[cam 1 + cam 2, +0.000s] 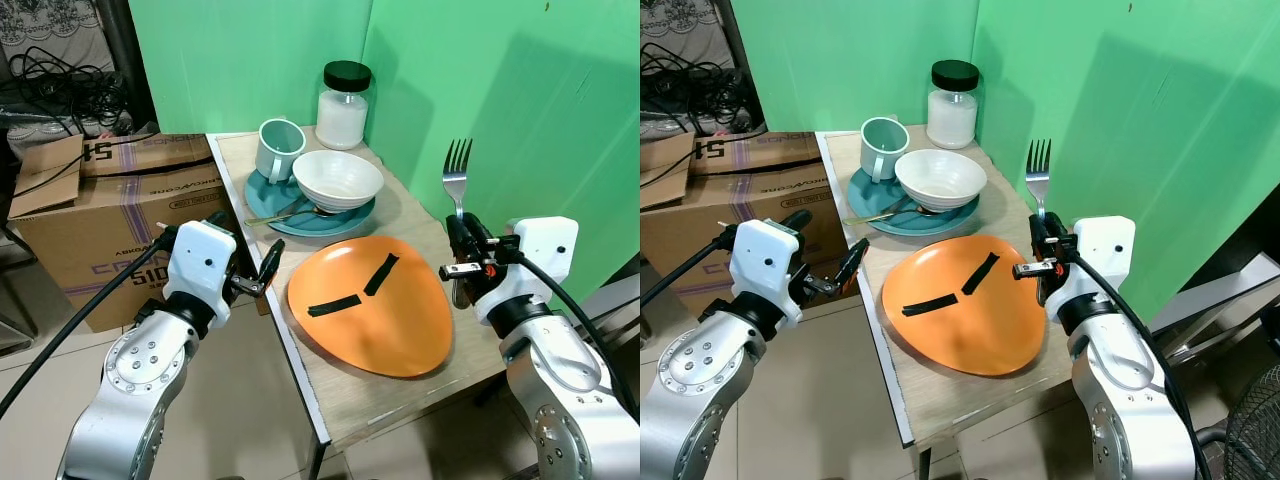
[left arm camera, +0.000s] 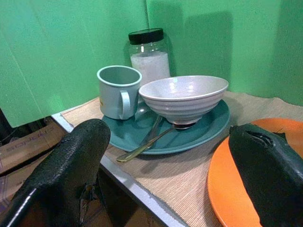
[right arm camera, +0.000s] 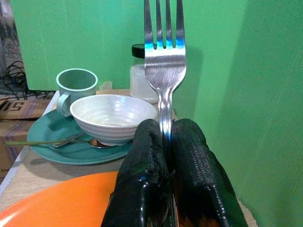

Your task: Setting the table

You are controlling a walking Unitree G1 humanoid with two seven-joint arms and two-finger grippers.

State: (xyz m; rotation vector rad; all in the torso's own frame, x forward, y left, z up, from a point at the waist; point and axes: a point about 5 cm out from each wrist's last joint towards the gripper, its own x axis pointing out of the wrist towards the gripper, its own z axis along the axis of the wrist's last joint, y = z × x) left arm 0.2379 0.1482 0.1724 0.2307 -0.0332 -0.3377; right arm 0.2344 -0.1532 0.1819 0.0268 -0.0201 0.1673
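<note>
Right gripper (image 1: pixel 462 240) fingers clamp upright fork (image 1: pixel 456 176); left gripper (image 1: pixel 243 252) fingers spread at table edge (image 1: pixel 290 345)

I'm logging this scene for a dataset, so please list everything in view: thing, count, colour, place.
Table: one, light wood, against the green backdrop.
Orange plate: one, two black strips on it, near end of table.
Teal plate: one, behind the orange plate.
Bowl: one, white, on the teal plate.
Mug: one, pale teal, on the teal plate's far left.
Spoon: one, metal, on the teal plate beside the bowl.
Jar: one, glass, black lid, white contents, far corner.
Fork: one, silver, upright, tines up.
Cardboard box: one, brown, left of table.
Left gripper: open, at the table's left edge.
Right gripper: fingers shut on the fork.
</note>
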